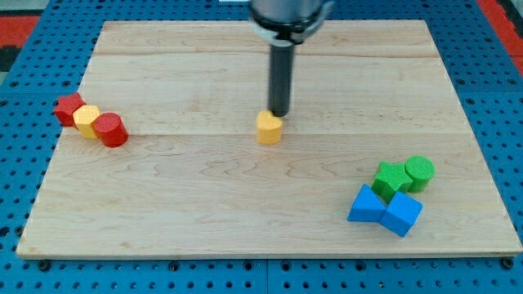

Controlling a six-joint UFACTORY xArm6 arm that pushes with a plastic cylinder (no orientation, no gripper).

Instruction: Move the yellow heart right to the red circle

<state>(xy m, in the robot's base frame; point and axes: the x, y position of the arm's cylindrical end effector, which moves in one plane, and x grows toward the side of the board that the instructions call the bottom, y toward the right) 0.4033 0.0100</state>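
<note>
My tip (279, 113), bare and holding nothing, touches the yellow heart (268, 127) mid-board on its upper-right side, well apart from the red circle (110, 131); an off-centre push could spin it aside.

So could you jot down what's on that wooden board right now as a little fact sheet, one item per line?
board: wooden, on a blue pegboard
my tip: at the upper right edge of the yellow heart, seemingly touching
yellow heart: near the board's middle
red circle: at the view's left
left row: red block, yellow block and red circle touching in a diagonal line
right cluster: two green blocks above two blue blocks, view's bottom right
heart to circle: far apart, heart at the view's middle
</note>
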